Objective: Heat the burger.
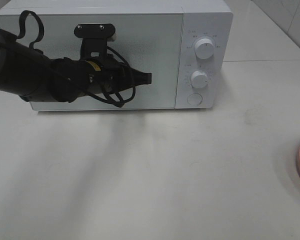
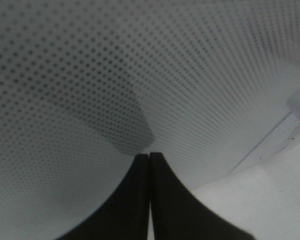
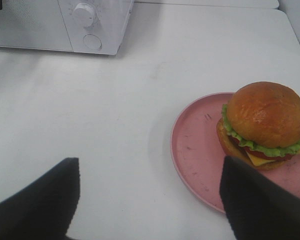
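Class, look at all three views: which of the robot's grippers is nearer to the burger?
Right. The right gripper hangs open beside the pink plate holding the burger. The left gripper, shut, is at the microwave door.

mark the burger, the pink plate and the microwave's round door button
Round burger with glossy golden-brown bun (image 3: 266, 114), right wrist view, top of the bun.
Round pink plate (image 3: 195, 145), right wrist view, bare floor beside the burger.
White microwave's round door button (image 1: 194, 99), exterior high view, button face.
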Robot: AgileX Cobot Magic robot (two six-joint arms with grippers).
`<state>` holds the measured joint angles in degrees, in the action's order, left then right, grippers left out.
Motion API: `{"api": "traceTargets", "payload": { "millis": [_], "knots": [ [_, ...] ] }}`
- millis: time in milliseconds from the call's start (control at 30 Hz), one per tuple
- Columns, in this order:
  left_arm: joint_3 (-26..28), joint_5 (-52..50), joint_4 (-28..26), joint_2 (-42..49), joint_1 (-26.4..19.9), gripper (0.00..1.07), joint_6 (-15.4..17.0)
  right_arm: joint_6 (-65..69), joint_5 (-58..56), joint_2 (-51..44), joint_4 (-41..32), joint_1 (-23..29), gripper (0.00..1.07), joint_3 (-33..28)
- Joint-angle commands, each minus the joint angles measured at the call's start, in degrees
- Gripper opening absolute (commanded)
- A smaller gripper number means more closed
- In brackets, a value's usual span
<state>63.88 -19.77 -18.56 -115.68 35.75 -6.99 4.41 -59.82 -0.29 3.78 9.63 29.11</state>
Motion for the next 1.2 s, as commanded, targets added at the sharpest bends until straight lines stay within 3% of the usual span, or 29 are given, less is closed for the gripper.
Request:
{"api": "traceTargets", "payload": {
  "millis": [33,267,300,333,367,400,433,467,500,533,567,800,867,1000,1167,1200],
  "knots": [
    [1.49,-4.01,-2.86,2.12,-1.03,0.00,-0.23,-0.63,0.40,-1.43,-0.06,-0.17,0.76,-0.06],
    [-3.72,-1.15,-2.86,6.47,2.23,0.00,-0.23,-0.63,0.40,-1.43,-0.06,-0.17,0.76,-0.06],
    [-4.98,1.55,-2.86,7.96,2.98,0.07,-0.23,-0.63,0.40,-1.43,-0.06,-0.17,0.76,-0.06],
    [-4.98,1.55,-2.86,7.96,2.98,0.07,-0.23,-0.63,0.40,-1.43,-0.06,-0.17,0.76,-0.06],
    [-5.44,3.67,-2.86,8.71,3.15,0.14,-0.23,-0.63,0.40,-1.43,-0.06,-0.17,0.76,-0.06],
    [-5.96,9.17,-2.86,9.91,3.44,0.38,-0.11,-0.63,0.40,-1.43,-0.06,-0.17,0.76,-0.06],
    [-5.96,9.17,-2.86,9.91,3.44,0.38,-0.11,-0.63,0.40,-1.43,-0.06,-0.17,0.76,-0.06],
    [-6.02,11.75,-2.92,10.37,3.44,0.57,0.06,-0.63,0.40,-1.43,-0.06,-0.17,0.76,-0.06],
    [-6.13,15.70,-2.86,10.83,3.44,0.93,0.23,-0.63,0.40,-1.43,-0.06,-0.17,0.76,-0.06],
    [-6.13,15.70,-2.86,10.83,3.44,0.93,0.23,-0.63,0.40,-1.43,-0.06,-0.17,0.76,-0.06],
    [-6.13,19.77,-2.86,11.34,3.44,1.00,0.23,-0.63,0.40,-1.43,-0.06,-0.17,0.76,-0.06],
    [-6.13,37.36,-0.46,14.32,3.44,0.97,0.17,-0.63,0.40,-1.43,-0.06,-0.17,0.76,-0.06],
    [-6.13,46.47,4.01,16.62,3.44,0.96,0.17,-0.63,0.40,-1.43,-0.06,-0.17,0.76,-0.06],
    [-6.13,54.83,6.42,18.96,2.92,0.96,0.57,-0.63,0.40,-1.43,-0.06,-0.17,0.76,-0.06],
    [-6.13,64.92,6.53,23.03,-1.03,0.96,3.38,-0.63,0.40,-1.43,-0.06,-0.17,0.76,-0.06],
    [-6.13,68.35,6.53,24.92,-3.72,0.96,3.72,-0.63,0.40,-1.43,-0.06,-0.17,0.76,-0.06]
  ]
}}
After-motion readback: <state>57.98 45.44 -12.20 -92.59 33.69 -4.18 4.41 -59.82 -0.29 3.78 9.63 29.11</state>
